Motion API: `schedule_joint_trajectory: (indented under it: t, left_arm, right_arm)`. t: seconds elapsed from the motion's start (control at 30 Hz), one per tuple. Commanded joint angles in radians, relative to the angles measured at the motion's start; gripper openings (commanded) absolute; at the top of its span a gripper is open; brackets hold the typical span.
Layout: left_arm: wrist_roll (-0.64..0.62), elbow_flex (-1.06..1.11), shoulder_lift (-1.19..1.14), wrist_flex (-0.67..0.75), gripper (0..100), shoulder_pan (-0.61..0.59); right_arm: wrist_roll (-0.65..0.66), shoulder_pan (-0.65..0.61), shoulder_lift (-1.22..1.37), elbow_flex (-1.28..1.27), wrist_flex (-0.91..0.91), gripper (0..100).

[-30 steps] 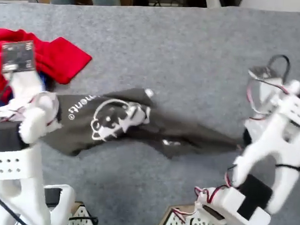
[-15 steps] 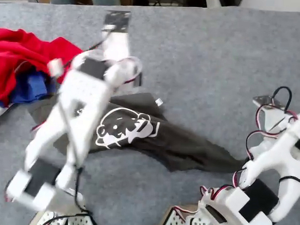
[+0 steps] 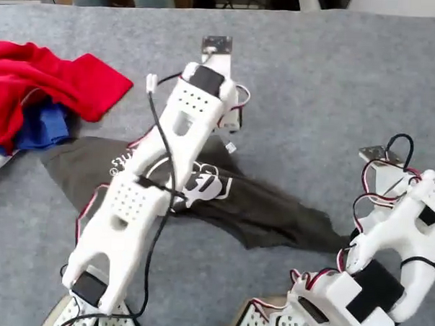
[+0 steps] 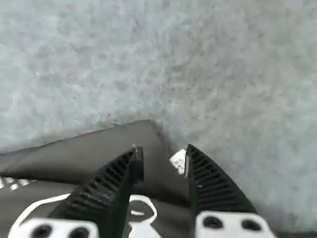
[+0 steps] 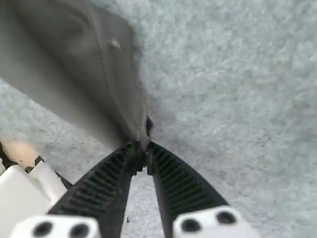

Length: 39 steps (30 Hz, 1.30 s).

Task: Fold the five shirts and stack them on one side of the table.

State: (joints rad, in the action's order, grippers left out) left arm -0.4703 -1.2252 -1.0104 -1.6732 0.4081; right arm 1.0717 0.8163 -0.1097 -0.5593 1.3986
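Observation:
A black shirt (image 3: 266,212) with a white print lies crumpled across the middle of the grey table (image 3: 315,80). My left gripper (image 4: 163,152) is open just above its far edge, one finger on each side of the white neck label (image 4: 177,161). In the high view that gripper (image 3: 232,133) hangs at the end of the long arm stretched over the shirt. My right gripper (image 5: 141,148) is shut on a pinch of the shirt's dark cloth (image 5: 84,64), low at the shirt's right end (image 3: 344,241).
A red shirt (image 3: 59,73) lies heaped on a blue one (image 3: 42,126) at the table's left edge. Both arm bases stand along the front edge. Bare grey cloth stretches over the far and right parts of the table.
The left arm has swung from the left edge to the middle and now reaches over the black shirt to its neck label. The shirt's left part has spread out flatter. The right arm has come down lower.

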Motion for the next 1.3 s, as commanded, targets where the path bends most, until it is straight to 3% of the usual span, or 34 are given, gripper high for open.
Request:
schedule_joint_trajectory:
  t: [0.0, 0.13, 0.27, 0.53, 0.8, 1.03, 1.27]
  left_arm:
    - [-0.012, -0.177, -0.110, -0.057, 16, 0.019]
    - [-0.012, -0.249, -0.218, -0.084, 15, 0.015]
    - [-0.009, -0.260, -0.236, -0.080, 3, -0.007]
    - [-0.054, -0.440, -0.137, -0.084, 3, -0.116]
    - [-0.167, -0.441, 0.084, -0.071, 3, -0.271]
    - [-0.172, -0.249, -0.054, 0.005, 5, -0.282]
    - [-0.175, -0.205, -0.212, -0.002, 23, -0.272]
  right_arm:
    - [-0.015, -0.012, -0.042, 0.001, -0.009, 1.3]
    - [-0.046, -0.041, -0.042, 0.001, -0.009, 1.3]
    - [-0.071, -0.075, -0.042, 0.001, -0.009, 1.3]
    - [-0.210, -0.169, -0.044, 0.007, -0.078, 1.3]
    - [-0.408, -0.264, -0.044, 0.001, -0.189, 1.3]
    - [-0.370, -0.230, -0.044, 0.007, -0.175, 1.3]
    - [-0.166, -0.080, -0.044, 0.018, -0.166, 1.3]
